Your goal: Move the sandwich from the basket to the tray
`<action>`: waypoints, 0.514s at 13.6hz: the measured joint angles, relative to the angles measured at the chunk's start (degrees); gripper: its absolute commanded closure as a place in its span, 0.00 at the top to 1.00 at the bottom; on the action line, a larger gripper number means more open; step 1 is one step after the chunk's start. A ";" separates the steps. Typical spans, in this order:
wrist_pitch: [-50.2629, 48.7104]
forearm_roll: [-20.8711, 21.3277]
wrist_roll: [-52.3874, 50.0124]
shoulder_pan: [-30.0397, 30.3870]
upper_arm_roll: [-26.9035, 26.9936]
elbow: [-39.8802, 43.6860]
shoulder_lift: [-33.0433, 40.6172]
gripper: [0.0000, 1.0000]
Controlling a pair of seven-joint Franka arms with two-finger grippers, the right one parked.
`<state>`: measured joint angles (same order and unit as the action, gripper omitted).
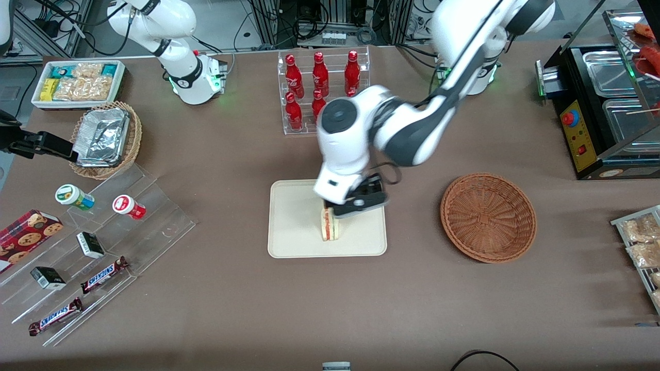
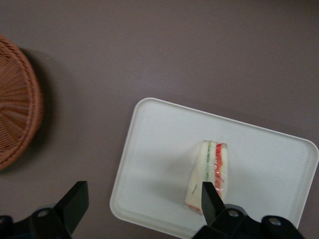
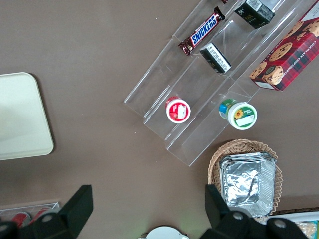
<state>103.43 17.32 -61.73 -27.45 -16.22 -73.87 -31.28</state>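
The sandwich stands on its edge on the cream tray, near the tray's middle, red and green filling facing the front camera. My left gripper hangs well above the tray, open, fingers wide apart and holding nothing. One fingertip overlaps the sandwich's end; I see no contact between them. The reddish-brown basket sits empty beside the tray, toward the working arm's end of the table.
A clear rack of red bottles stands farther from the camera than the tray. A tan wicker basket with foil packets, a clear stepped stand with snacks and a white tub lie toward the parked arm's end. A black counter machine stands at the working arm's end.
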 measured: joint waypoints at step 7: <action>-16.86 -7.80 22.56 12.45 0.20 -0.42 11.82 1.00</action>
<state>86.57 9.52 -39.17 -15.01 -16.02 -74.29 -19.45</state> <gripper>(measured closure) 0.000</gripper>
